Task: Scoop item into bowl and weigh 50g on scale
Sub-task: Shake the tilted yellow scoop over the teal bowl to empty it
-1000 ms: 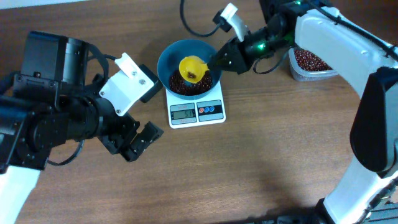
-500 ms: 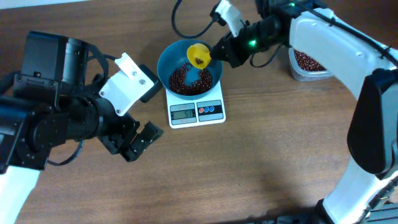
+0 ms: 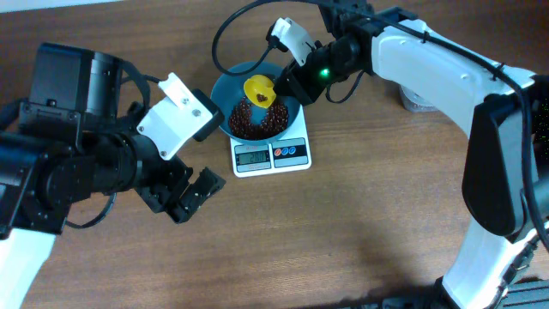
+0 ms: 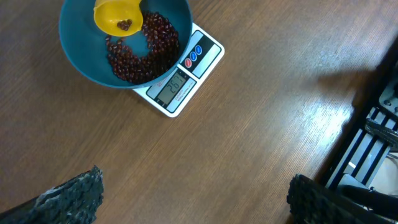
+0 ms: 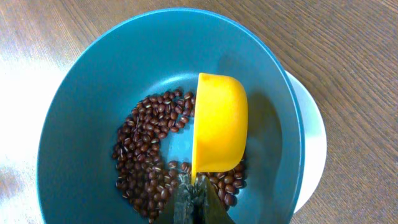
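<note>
right fingers (image 5: 186, 198) clamp yellow scoop (image 5: 219, 121), tilted over beans (image 5: 146, 149) in bowl (image 5: 81, 93) on scale (image 3: 271, 154) | left fingers (image 4: 71, 194) wide apart, near-left of scale

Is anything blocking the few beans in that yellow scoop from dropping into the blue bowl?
Nothing visible. The right gripper holds the yellow scoop tipped inside the open blue bowl, with only beans beneath it.

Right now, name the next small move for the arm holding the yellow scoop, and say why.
Probably roll the right gripper a little further: the small yellow plastic scoop is tipped over the round blue plastic bowl on the white square digital scale, and a few red-brown beans lie inside it. Its display is hard to read.
</note>
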Controlling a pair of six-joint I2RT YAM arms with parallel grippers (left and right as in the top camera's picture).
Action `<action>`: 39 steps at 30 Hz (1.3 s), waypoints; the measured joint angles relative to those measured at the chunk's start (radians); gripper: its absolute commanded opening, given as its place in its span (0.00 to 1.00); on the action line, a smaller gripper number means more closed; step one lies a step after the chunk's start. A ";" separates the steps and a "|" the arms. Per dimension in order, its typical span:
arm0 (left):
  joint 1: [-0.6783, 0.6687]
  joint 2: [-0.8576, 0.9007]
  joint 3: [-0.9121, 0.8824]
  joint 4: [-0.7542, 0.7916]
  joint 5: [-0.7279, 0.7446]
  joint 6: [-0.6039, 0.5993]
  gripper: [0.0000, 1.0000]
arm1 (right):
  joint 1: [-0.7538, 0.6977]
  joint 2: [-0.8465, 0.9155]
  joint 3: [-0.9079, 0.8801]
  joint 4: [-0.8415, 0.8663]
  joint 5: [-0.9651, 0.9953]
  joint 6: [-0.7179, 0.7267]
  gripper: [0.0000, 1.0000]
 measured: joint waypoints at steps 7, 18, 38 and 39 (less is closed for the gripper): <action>0.000 0.000 0.000 0.000 0.000 0.000 0.98 | 0.001 0.000 0.018 0.041 0.216 -0.001 0.04; 0.000 0.000 0.000 0.000 0.000 0.000 0.98 | 0.000 0.000 0.025 0.041 0.231 0.000 0.04; 0.000 0.000 0.000 0.000 0.000 0.000 0.98 | -0.006 0.000 0.025 -0.013 0.041 0.039 0.04; 0.000 0.000 0.000 0.000 0.000 0.000 0.98 | -0.014 0.000 0.025 -0.013 0.023 0.047 0.04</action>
